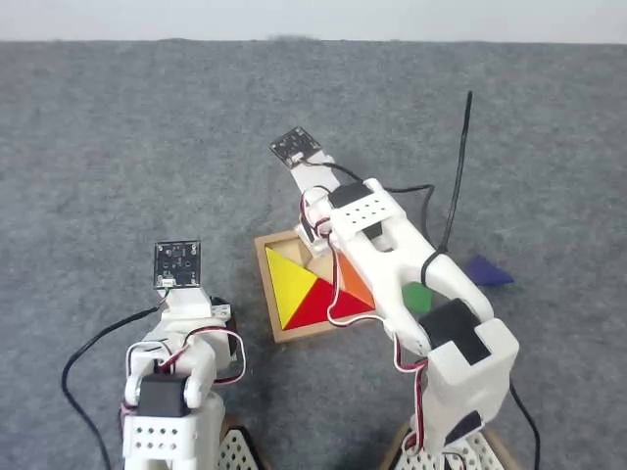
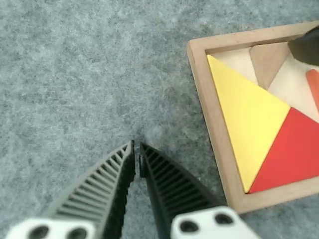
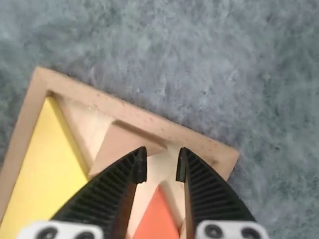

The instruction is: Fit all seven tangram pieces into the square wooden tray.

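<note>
A grey felt-like surface [image 1: 118,147] runs back to a pale wall [image 1: 294,18]. Near its middle sits the square wooden tray [image 1: 270,294], holding a yellow triangle [image 1: 287,279], a red triangle [image 1: 318,305], an orange triangle [image 1: 353,284] and a tan piece [image 3: 122,142]. The left hand [image 2: 136,145] is pinched closed over bare felt, and the right hand [image 3: 161,164] is narrowly parted above the tray's far corner.

Grey felt table [image 1: 118,147] with wooden tray [image 2: 216,114], blue piece [image 1: 487,271], green piece [image 1: 418,296].
</note>
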